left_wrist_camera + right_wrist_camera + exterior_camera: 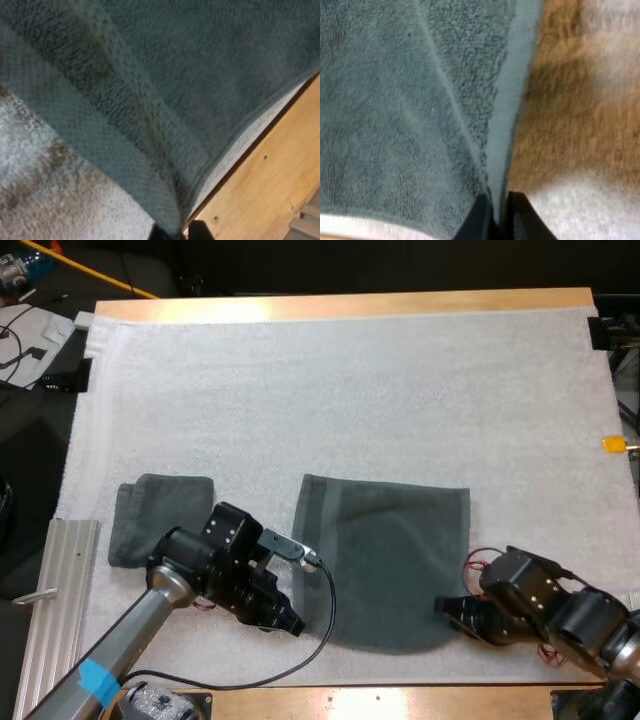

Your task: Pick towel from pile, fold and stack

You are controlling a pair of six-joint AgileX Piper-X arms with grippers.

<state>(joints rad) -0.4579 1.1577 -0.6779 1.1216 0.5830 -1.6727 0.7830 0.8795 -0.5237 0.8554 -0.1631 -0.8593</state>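
Two corners pinched, fold not yet begun

One dark grey-green terry towel (390, 550) lay flat on the white textured mat (350, 390). The left gripper (290, 622) and right gripper (445, 608) were each clamped on a near corner. Well to its left sat a folded grey-green towel (160, 515). Folding and stacking apparently remained.

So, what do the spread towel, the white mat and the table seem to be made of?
The spread towel looks like terry cloth, dark grey-green, matte: looped pile and a flat woven band near its edge. The white mat is probably terry or towelling cloth, by its fuzzy looped pile. The table looks like wood or veneer, light and smooth.
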